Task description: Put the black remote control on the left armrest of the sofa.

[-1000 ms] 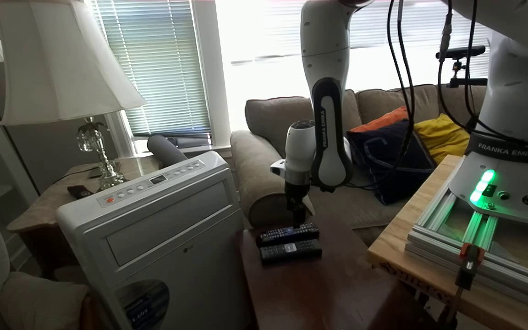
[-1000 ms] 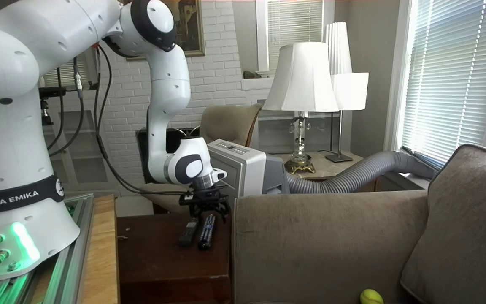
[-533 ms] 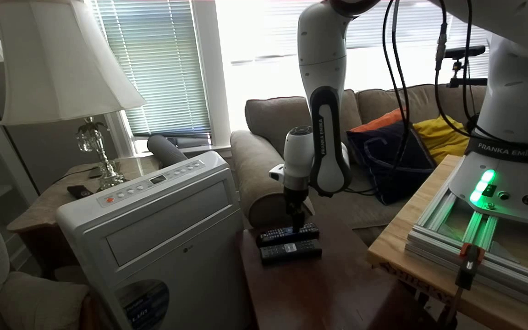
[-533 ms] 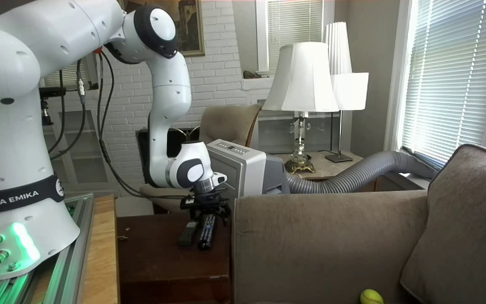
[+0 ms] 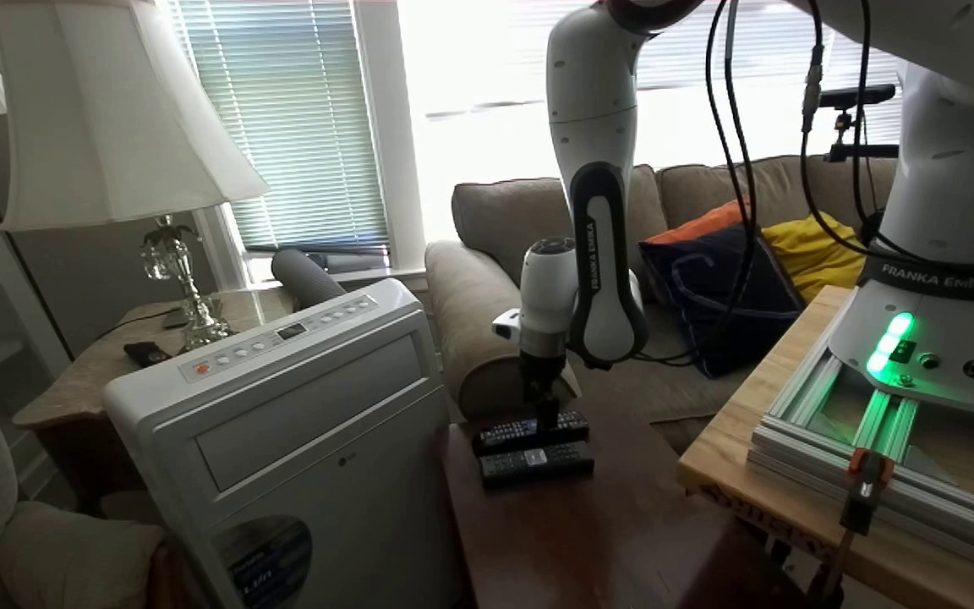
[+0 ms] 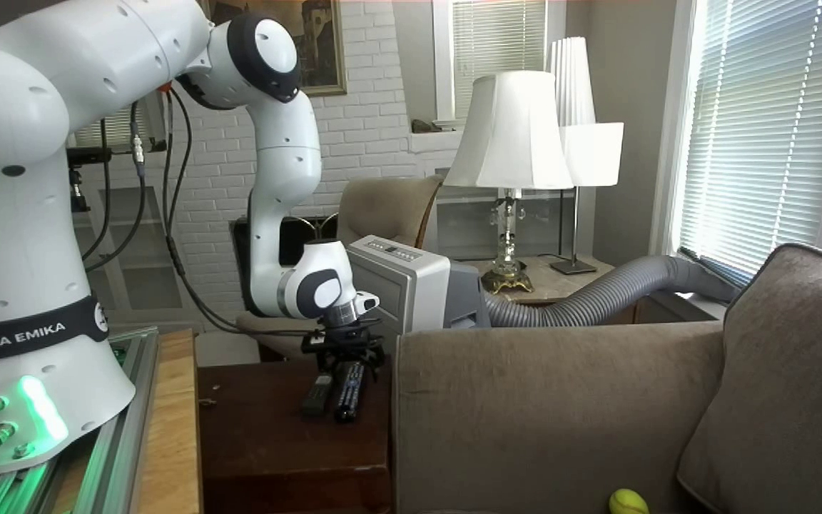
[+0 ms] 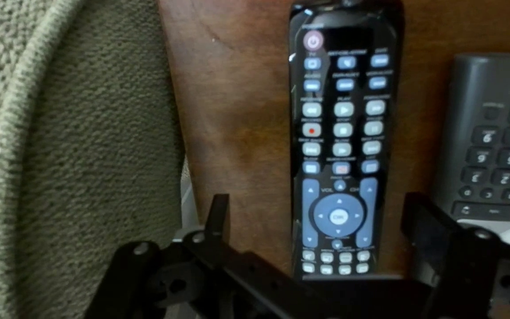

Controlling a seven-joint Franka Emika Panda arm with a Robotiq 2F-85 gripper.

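Gripper (image 7: 317,206) sits a touch lower than a second ago, fingers wide apart, holding nothing. Glossy black remote (image 7: 342,141) lines up between them, probably the target, not the greyer remote (image 7: 496,137) just outside. Grasp's likely next, then the armrest (image 5: 477,326) alongside.

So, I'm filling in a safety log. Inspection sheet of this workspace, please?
Surface: brown wooden table, slight sheen.
Job's things: glossy black remote control and dark grey remote control, side by side on the table; sofa armrest, no remote seen on it.
Clutter: tennis ball near the armrest; throw pillows on the sofa.
Gripper: open, glossy black remote control between its jaws in the wrist view; contact unclear.
Cables: black cables loop from robot arm to gripper.
Surroundings: LG portable air conditioner, table lamp.
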